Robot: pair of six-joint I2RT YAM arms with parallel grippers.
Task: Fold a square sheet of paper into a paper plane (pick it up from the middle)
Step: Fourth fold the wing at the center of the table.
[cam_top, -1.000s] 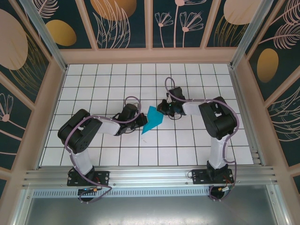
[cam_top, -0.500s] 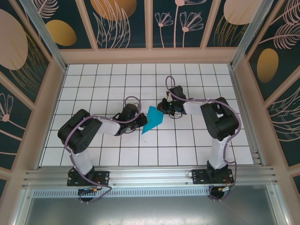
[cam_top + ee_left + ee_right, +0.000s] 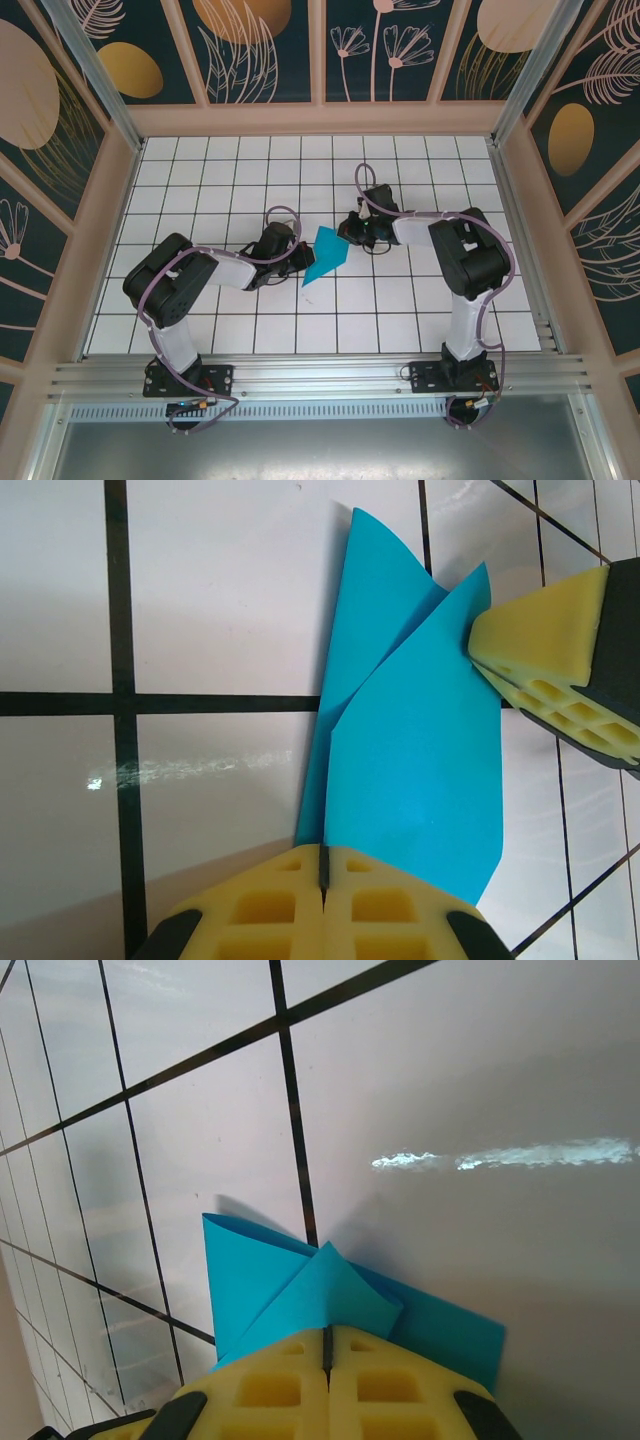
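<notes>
The square sheet of paper (image 3: pixel 326 252) is bright cyan-blue. It lies partly folded into a kite-like shape with overlapping flaps at mid-table. My left gripper (image 3: pixel 303 260) is shut, its tips on the paper's near-left end. In the left wrist view the paper (image 3: pixel 420 750) runs under the closed yellow fingers of this gripper (image 3: pixel 323 855). My right gripper (image 3: pixel 347 233) is shut at the paper's far-right corner. In the right wrist view a folded flap (image 3: pixel 300 1285) peaks at the closed seam of that gripper (image 3: pixel 326 1338). Whether either gripper pinches a layer I cannot tell.
The white tiled floor (image 3: pixel 400 300) with dark grid lines spreads around the paper. Patterned walls (image 3: pixel 80 200) close in the left, right and back. Both arm bases sit on the metal rail (image 3: pixel 320 375) at the near edge.
The right arm's elbow has drifted slightly to the right. The paper and both gripper tips stay where they were.
</notes>
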